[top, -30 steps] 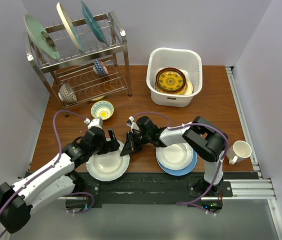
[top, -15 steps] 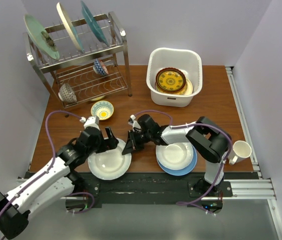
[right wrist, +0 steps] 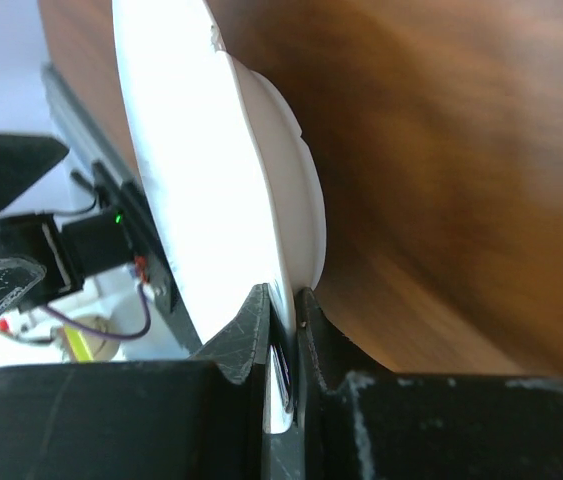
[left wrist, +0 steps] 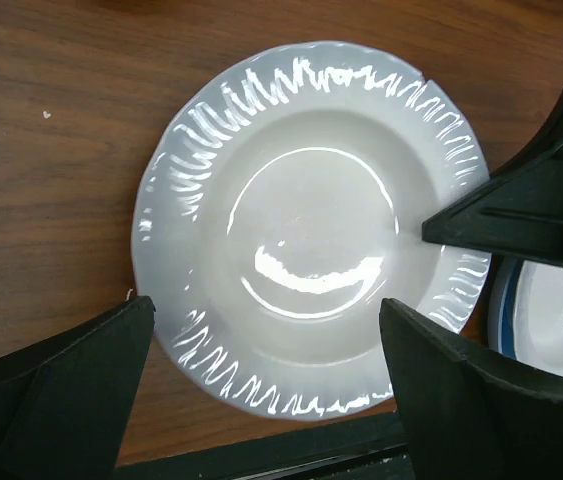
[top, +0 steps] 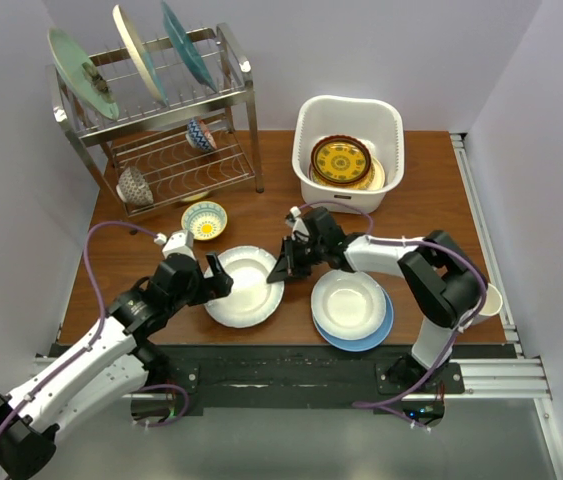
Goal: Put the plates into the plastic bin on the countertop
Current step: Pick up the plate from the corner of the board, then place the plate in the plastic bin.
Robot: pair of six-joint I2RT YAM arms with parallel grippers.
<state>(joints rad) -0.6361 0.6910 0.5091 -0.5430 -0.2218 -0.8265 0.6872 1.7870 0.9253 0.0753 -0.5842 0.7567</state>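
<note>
**Bin part-filled, one white plate mid-pickup**

OK, right claw [top: 280, 270] is pinched tight on the right rim of the white plate [top: 244, 290]. Wrist cam shows the rim squeezed btwn both fingers, that edge tipped up off the bench [top: 431, 200]. The left claw [top: 213, 278] gapes fully wide at the plate's left side, holding nothing.

Scoreboard: the plastic bin [top: 349, 99] at the back has the brown patterned plate [top: 341, 160] on top w/ a yellowish one [top: 374, 178] peeking out under it, so at least two are in.

Left to go, by my count:
- this plate
- the second white plate [top: 349, 303], stacked on the blue plate [top: 378, 337] at the front
- three upright on the wire rack [top: 252, 140]: green plate [top: 81, 75], cream plate [top: 139, 50], teal plate [top: 189, 45]

Roughly a quarter done, I'd say.
</note>
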